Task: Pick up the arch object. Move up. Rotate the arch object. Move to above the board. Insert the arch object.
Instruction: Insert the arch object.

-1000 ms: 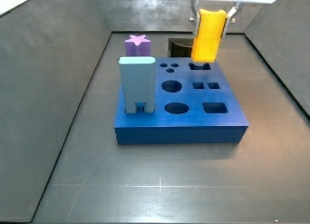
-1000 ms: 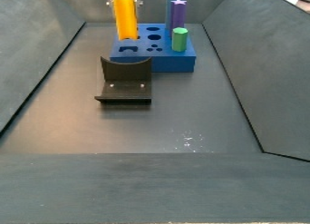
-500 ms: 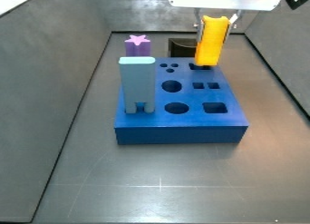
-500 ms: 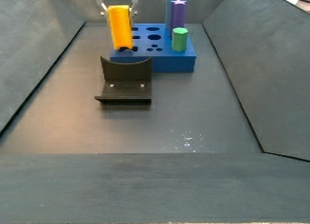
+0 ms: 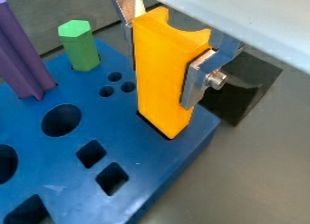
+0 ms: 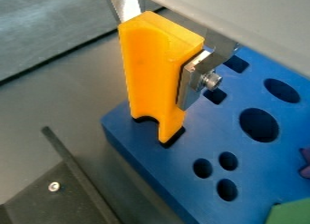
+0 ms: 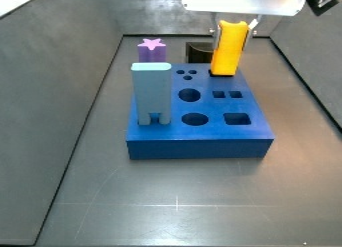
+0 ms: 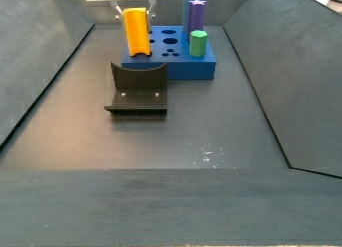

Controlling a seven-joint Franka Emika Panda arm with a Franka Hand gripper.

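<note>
The arch object [image 5: 164,78], an orange-yellow block, stands upright with its notched end down [image 6: 148,82]. My gripper [image 5: 164,44] is shut on its upper part, one silver finger [image 6: 198,72] on each side. The blue board [image 7: 201,136] lies below. In both side views the arch object [image 7: 230,49] [image 8: 136,33] hangs over the board's corner nearest the fixture. Its lower end is level with the board's [image 6: 194,178] top face there. Whether it touches or has entered a hole, I cannot tell.
A tall pale blue two-legged block [image 7: 150,91] stands in the board. A purple star piece [image 7: 151,44] and a green piece [image 8: 198,43] stand in it too. The dark fixture [image 8: 138,86] sits on the floor a little way from the board. Grey walls slope up all round.
My gripper has come down with the arch object in it. The block's lower end has gone from just above the board to the level of its top face.
</note>
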